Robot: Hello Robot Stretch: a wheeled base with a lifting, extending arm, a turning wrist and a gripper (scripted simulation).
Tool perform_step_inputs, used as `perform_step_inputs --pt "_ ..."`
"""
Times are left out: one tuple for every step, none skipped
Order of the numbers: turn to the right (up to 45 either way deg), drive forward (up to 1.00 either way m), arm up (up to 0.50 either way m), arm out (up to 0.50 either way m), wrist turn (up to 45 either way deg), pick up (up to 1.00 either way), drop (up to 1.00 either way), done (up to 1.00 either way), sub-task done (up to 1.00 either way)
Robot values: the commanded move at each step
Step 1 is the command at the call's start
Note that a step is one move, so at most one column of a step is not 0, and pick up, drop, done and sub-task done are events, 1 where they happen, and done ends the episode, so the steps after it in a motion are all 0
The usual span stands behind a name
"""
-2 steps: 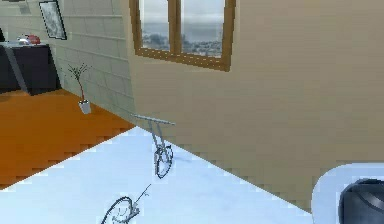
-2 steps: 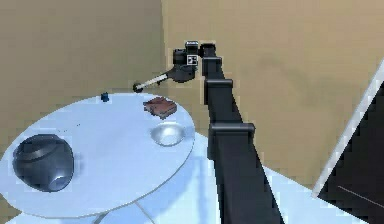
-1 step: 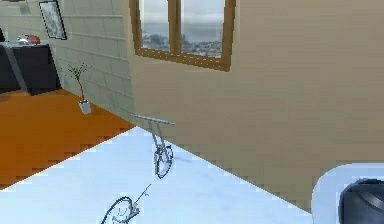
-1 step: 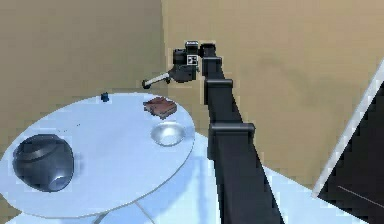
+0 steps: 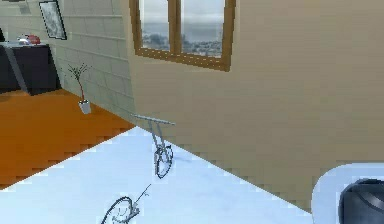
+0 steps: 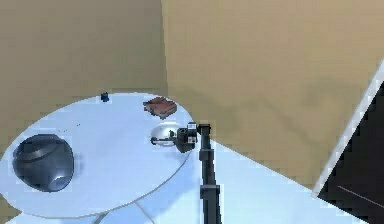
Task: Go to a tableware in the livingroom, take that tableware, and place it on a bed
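A round white table (image 6: 110,175) takes up the arm side view's left. On it sit a large dark grey rounded vessel (image 6: 45,162), a flat brown item (image 6: 159,104) and a tiny dark object (image 6: 104,96). My arm rises from the bottom edge, and the gripper (image 6: 172,136) reaches over the table's far right rim. A small silvery rounded thing (image 6: 158,134) shows at the fingers, with the tabletop behind it. I cannot tell whether the gripper holds it. The table's rim (image 5: 330,190) and the dark vessel (image 5: 365,203) show again in the forward view's bottom right corner.
A pale flat surface (image 5: 200,190) spreads ahead, with two thin wire-like objects (image 5: 163,157) (image 5: 124,209) on it. A tan wall with a wooden window (image 5: 183,30) stands behind. At the left are orange floor (image 5: 50,130), a potted twig plant (image 5: 82,90) and a dark cabinet (image 5: 28,65).
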Motion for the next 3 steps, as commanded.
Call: perform_step_inputs --pt "0.0 0.0 0.0 0.0 0.0 1.0 0.0 0.0 0.0" --pt "0.0 0.0 0.1 0.0 0.0 0.0 0.0 0.0 0.0" --pt "0.0 0.0 0.22 0.0 0.0 0.0 0.0 0.0 0.0"
